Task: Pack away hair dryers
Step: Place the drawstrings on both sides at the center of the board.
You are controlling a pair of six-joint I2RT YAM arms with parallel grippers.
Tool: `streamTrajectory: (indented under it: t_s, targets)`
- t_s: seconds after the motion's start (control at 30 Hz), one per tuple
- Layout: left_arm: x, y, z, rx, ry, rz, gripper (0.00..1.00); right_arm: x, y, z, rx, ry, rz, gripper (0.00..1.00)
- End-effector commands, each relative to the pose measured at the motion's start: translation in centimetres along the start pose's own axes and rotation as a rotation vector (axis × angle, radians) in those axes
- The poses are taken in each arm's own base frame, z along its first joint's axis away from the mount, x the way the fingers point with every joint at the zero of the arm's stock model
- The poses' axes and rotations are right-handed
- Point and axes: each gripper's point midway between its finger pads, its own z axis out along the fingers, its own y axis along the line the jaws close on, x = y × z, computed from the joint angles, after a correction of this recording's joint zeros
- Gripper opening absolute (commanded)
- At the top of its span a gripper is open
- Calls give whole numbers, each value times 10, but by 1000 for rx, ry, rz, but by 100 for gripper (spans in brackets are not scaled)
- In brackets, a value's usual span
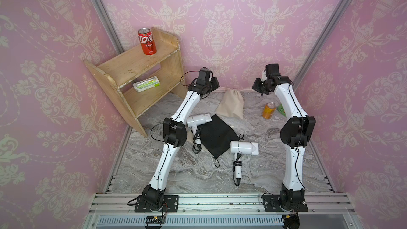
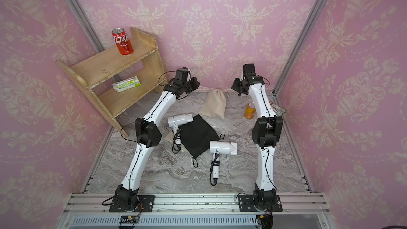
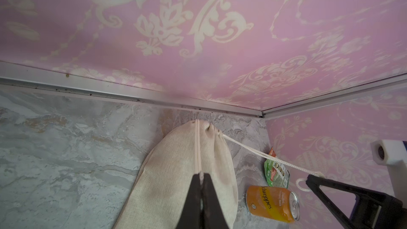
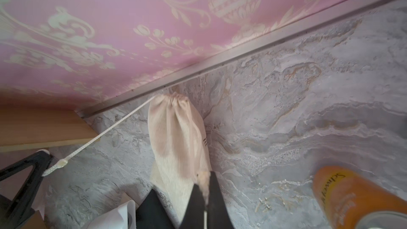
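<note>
Beige drawstring pouch (image 1: 231,104), far centre of tabletop (image 1: 176,172): cinched, bulging, contents hidden. Left end effector (image 3: 200,175) and right end effector (image 4: 204,178) each pinched tight on a drawcord (image 3: 253,150). Black pouch (image 1: 217,135) flat, mid-tabletop. Far-left hair dryer (image 1: 199,120) and near-right hair dryer (image 1: 244,147) touch its edges; both white, black cords bundled.

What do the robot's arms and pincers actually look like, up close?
Two matching arms: the left arm and right arm have smooth white curved shells joined by chunky black joints, with thin black cables running along the white parts. Each stands on a black base plate. The left gripper and right gripper are matte black, with flat fingers tapering to points.
</note>
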Motion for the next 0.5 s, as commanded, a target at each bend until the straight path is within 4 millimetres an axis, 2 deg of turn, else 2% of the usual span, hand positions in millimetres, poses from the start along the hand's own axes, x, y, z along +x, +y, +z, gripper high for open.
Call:
streamTrajectory:
  t_s: [0.0, 0.2, 0.3, 0.33, 0.37, 0.4, 0.47]
  targets:
    - [9, 3, 1, -41, 15, 111, 0, 13, 1, 5, 51, 24, -64, 0]
    - [27, 3, 6, -39, 43, 136, 1, 46, 7, 23, 96, 86, -142, 0]
    - [39, 2, 6, -59, 72, 167, 8, 57, 9, 25, 118, 98, -182, 0]
    - [42, 1, 5, -65, 79, 183, 16, 60, 10, 24, 120, 102, -192, 2]
    - [45, 1, 4, -76, 84, 201, 25, 62, 11, 23, 118, 104, -200, 9]
    - [46, -1, 2, -80, 86, 218, 36, 63, 14, 21, 113, 103, -207, 18]
    - [44, -5, -3, -90, 79, 246, 59, 63, 20, 14, 95, 98, -219, 44]
